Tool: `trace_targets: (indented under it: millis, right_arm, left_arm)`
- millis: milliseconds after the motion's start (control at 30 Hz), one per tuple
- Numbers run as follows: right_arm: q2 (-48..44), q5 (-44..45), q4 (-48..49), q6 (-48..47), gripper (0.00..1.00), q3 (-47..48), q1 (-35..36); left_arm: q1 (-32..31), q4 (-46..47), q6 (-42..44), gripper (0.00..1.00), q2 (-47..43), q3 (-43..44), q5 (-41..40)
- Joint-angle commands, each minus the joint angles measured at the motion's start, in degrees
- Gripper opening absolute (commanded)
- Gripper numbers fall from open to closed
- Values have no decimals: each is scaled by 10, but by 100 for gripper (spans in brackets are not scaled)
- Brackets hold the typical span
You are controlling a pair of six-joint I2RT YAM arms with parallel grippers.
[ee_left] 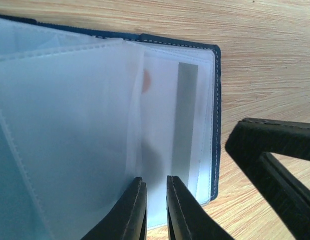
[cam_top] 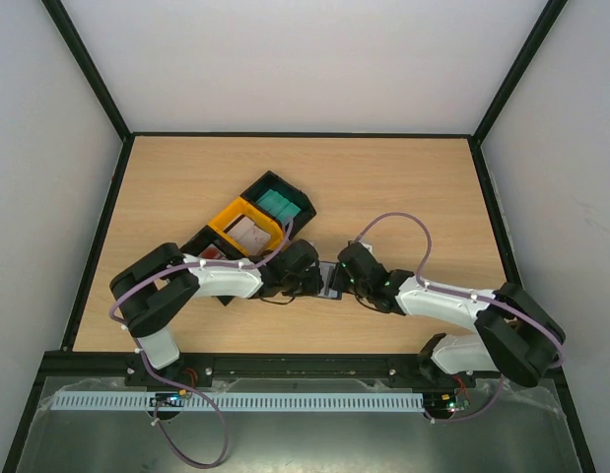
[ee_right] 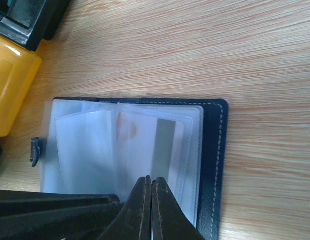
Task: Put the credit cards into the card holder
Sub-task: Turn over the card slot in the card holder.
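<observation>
Wood-grain table (cam_top: pixel 403 197) is being occupied at centre-left by a black tray (cam_top: pixel 303 204) and a yellow tray (cam_top: pixel 234 215). Card holder (ee_right: pixel 212 150) is being shown lying open on bare wood between both grippers, clear sleeves (ee_left: pixel 69 130) up. One grey-striped credit card (ee_right: pixel 164 145) is being contained in a sleeve. Right gripper (ee_right: pixel 150 182) is being held with fingers pressed together over the holder. Left gripper (ee_left: pixel 155 184) is being held with fingers at a narrow slit; grip on a sleeve not discernible.
</observation>
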Motion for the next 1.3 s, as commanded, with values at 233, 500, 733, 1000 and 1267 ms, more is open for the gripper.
trace_targets:
  millis: [233, 500, 733, 1000, 1267]
  right_arm:
    - [87, -77, 77, 5, 2, -30, -17]
    - [117, -28, 26, 19, 2, -30, -17]
    - [126, -10, 2, 21, 2, -27, -20]
    - [101, -10, -5, 0, 2, -15, -21]
    - [19, 19, -81, -52, 7, 49, -21]
  left_arm:
    - [2, 12, -20, 14, -12, -12, -12]
    - [8, -99, -9, 19, -16, 10, -85]
    - [24, -167, 4, 20, -38, 5, -140]
    - [37, -186, 36, 21, -85, 11, -145]
    - [49, -188, 74, 36, -157, 35, -126]
